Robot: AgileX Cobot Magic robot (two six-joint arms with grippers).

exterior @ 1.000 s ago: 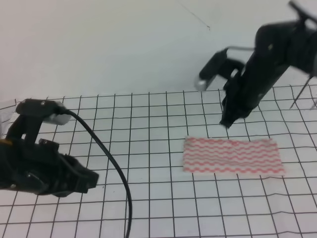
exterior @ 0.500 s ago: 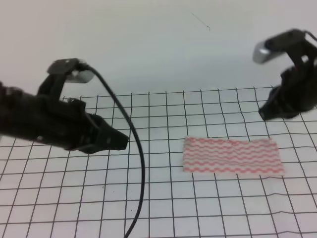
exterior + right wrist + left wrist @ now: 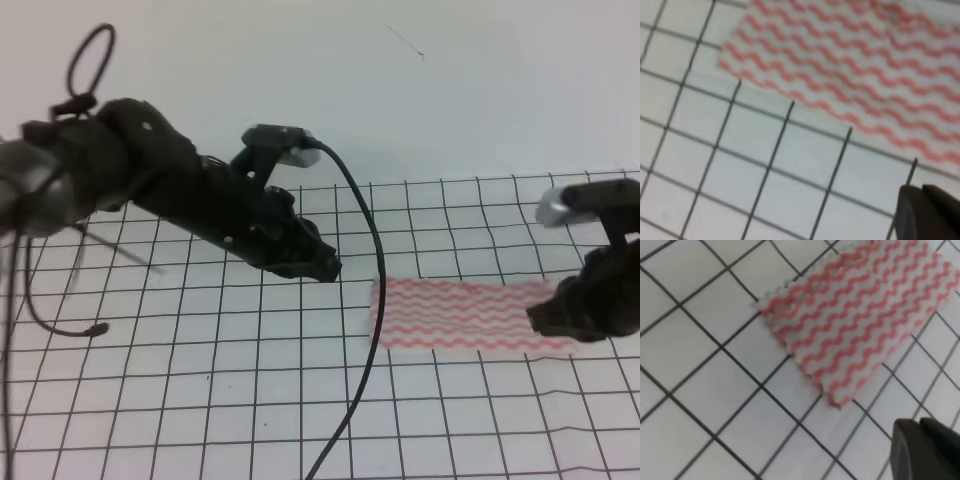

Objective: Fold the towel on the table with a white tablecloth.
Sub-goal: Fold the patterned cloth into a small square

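We are seeing, in the exterior high view, the left arm (image 3: 180,190) reaching in from the far left, its black body slanting down toward the middle, and the left gripper (image 3: 325,268) hanging just left of the towel (image 3: 465,315) without touching it; a black cable (image 3: 365,330) is looping from the arm down to the lower edge. From this view the fingers are reading as one dark tip, so we cannot tell whether that gripper is released or clenched. The towel is lying flat on the white tablecloth (image 3: 200,400) that covers the table, right of the middle, with its long axis running left to right and its short ends facing the two grippers. At the far right the right gripper (image 3: 560,318) is sitting low at the towel's right end, overlapping its edge in this view; we cannot tell if it is touching the cloth, nor how its jaws stand. The left wrist view is giving us what the high view does not: the towel's (image 3: 855,315) near corner and pinked edge up close, lying diagonally across the grid, with only a dark finger (image 3: 925,450) showing at the lower right, clear of the cloth. The right wrist view is showing the towel (image 3: 850,70) slanting across the top, blurred, and again just a dark finger (image 3: 927,212) at the lower right over bare grid.
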